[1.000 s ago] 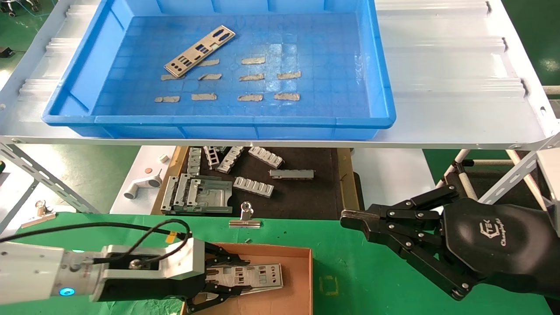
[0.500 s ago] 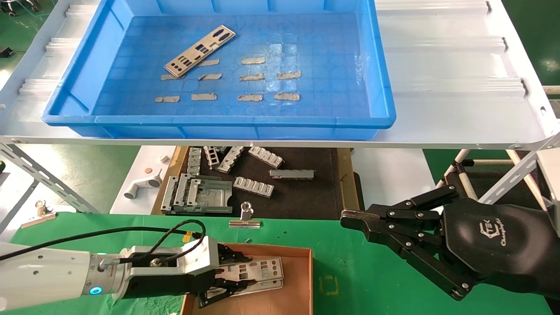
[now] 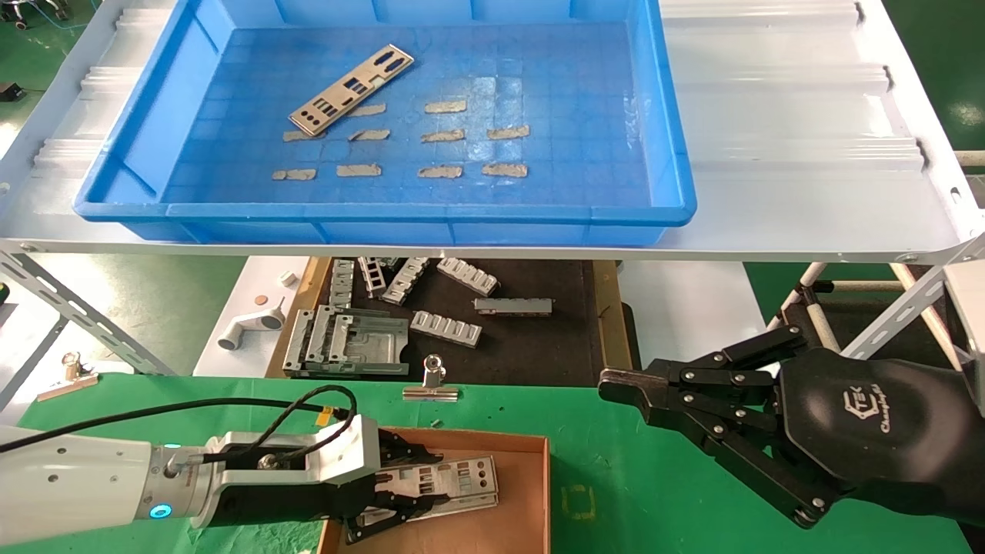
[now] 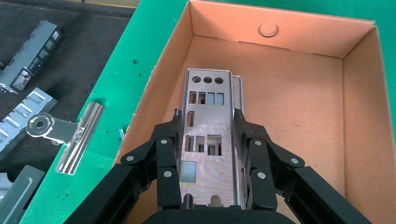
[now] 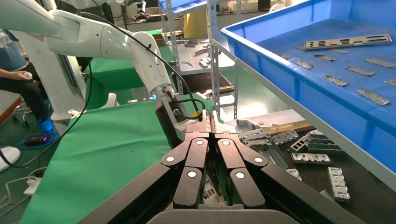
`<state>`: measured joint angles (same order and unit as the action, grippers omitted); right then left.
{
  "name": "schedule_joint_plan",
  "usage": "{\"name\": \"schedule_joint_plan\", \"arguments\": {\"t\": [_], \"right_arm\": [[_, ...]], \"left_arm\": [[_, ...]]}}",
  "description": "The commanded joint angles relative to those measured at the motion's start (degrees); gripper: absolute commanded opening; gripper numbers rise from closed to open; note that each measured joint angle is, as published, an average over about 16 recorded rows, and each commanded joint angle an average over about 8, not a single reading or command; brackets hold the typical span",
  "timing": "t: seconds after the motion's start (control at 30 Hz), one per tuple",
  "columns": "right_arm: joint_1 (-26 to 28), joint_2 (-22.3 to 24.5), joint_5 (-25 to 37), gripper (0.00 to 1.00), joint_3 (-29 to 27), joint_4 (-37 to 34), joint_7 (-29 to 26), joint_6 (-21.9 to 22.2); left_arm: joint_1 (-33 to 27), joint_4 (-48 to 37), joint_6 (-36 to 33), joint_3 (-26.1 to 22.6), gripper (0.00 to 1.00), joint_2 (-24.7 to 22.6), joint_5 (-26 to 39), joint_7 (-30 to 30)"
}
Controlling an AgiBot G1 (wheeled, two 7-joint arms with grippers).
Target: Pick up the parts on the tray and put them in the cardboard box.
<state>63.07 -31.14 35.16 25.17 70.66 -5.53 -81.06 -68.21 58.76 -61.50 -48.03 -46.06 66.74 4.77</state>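
Note:
My left gripper reaches into the brown cardboard box at the near edge of the green table. It is shut on a silver punched strip, its fingers pressing both long edges. The strip lies low over the box floor, on top of a second strip whose edge shows beside it. One more strip lies at the far left of the blue tray on the upper shelf. My right gripper is shut and empty, hovering over the green table to the right of the box.
The white ridged shelf carries the tray above the work area. Below it, a black mat holds ribbed grey blocks and a large grey bracket. A silver binder clip lies just beyond the box.
My left gripper has moved right, deeper into the box, with the strip staying nearly in place, then eased slightly back. The right arm has not moved.

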Motion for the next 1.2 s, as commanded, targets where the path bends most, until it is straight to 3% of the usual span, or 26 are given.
{"name": "schedule_joint_plan", "arguments": {"t": [0.03, 0.3, 0.37, 0.57, 0.63, 1.2], "right_arm": [[0.0, 0.0, 0.0, 0.0, 0.0, 0.0, 0.0, 0.0], [0.0, 0.0, 0.0, 0.0, 0.0, 0.0, 0.0, 0.0], [0.0, 0.0, 0.0, 0.0, 0.0, 0.0, 0.0, 0.0], [0.0, 0.0, 0.0, 0.0, 0.0, 0.0, 0.0, 0.0], [0.0, 0.0, 0.0, 0.0, 0.0, 0.0, 0.0, 0.0], [0.0, 0.0, 0.0, 0.0, 0.0, 0.0, 0.0, 0.0]], "left_arm": [[0.1, 0.2, -0.1, -0.1, 0.0, 0.1, 0.0, -0.1], [0.6, 0.4, 0.1, -0.5, 0.0, 0.1, 0.5, -0.3], [0.6, 0.3, 0.3, -0.5, 0.07, 0.0, 0.7, -0.4], [0.6, 0.0, 0.8, -0.7, 0.81, -0.3, 1.1, -0.4], [0.6, 0.0, 0.9, -0.7, 0.99, -0.4, 1.2, -0.4], [0.6, -0.2, 1.8, -0.5, 1.0, -0.6, 1.3, -0.3]]}}
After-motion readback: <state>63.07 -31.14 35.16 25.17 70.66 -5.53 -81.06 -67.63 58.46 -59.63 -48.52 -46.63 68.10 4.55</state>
